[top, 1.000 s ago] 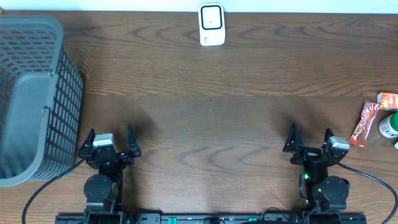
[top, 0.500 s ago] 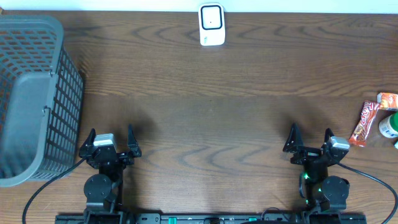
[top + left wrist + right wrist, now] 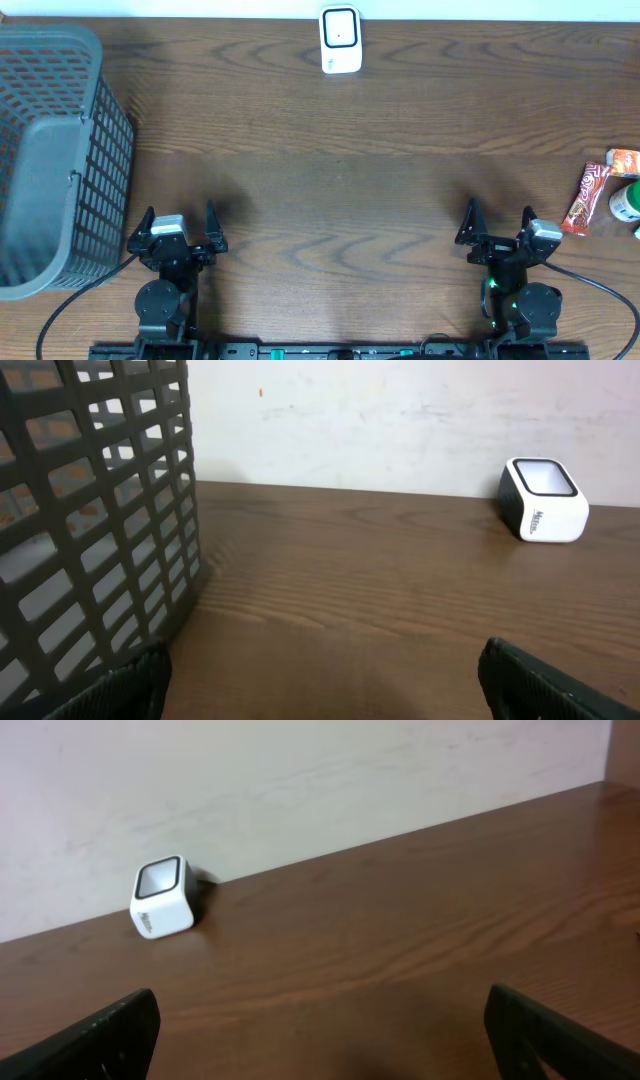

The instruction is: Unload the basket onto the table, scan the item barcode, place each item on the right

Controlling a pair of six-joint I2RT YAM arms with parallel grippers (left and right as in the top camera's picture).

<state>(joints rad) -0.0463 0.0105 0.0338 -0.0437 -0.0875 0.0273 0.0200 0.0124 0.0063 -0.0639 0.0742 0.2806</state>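
No text can be read for certain. The white scanner [image 3: 543, 512] has a short dark word printed on its side face. It shows in the left wrist view, but the letters are too small and blurred to spell out. The right wrist view shows only a dark smudge on its side. Far to the right of the scanner, toward the arms' side of the table, a red snack wrapper [image 3: 586, 197] carries white lettering along its length, illegible from overhead. The orange packet [image 3: 624, 160] just beside it bears pale marks, likewise unreadable.
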